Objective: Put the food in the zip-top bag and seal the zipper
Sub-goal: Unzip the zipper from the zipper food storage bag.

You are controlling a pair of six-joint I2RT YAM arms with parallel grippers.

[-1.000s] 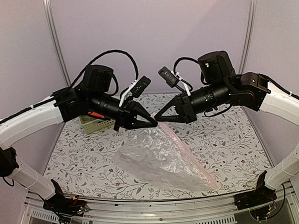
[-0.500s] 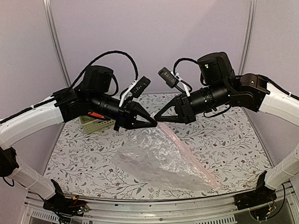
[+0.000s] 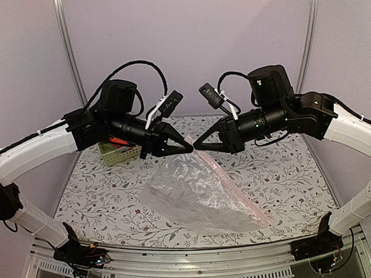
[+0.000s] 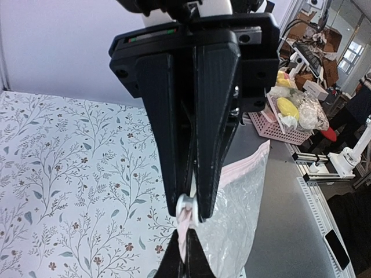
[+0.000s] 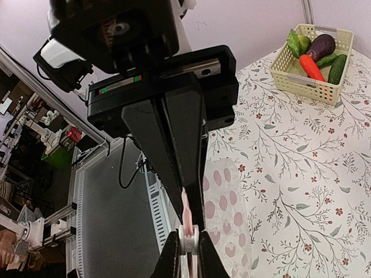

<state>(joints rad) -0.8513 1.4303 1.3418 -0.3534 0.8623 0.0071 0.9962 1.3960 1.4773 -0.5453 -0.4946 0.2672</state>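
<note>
The clear zip-top bag point(image 3: 197, 194) hangs above the table with its far corner lifted between both grippers. Its pink zipper point(image 3: 234, 186) runs along the right edge. My left gripper point(image 3: 190, 148) is shut on the pink zipper strip. My right gripper point(image 3: 197, 148) meets it tip to tip and is shut on the white slider. The food, an eggplant point(image 5: 322, 45), a carrot point(image 5: 311, 66), a cucumber point(image 5: 337, 68) and green pieces point(image 5: 297, 41), lies in the pale green basket point(image 5: 307, 84). In the top view my left arm mostly hides this basket point(image 3: 120, 156).
The table has a floral cloth point(image 3: 285, 171). Metal frame posts point(image 3: 68, 52) stand at the back corners. The table's metal front rail point(image 3: 191, 262) runs along the near edge. A pink basket of other items point(image 4: 284, 119) stands off the table.
Both grippers have stayed at about the same height, still holding the bag's far corner. The bag's near corner has moved slightly away from the front edge.
</note>
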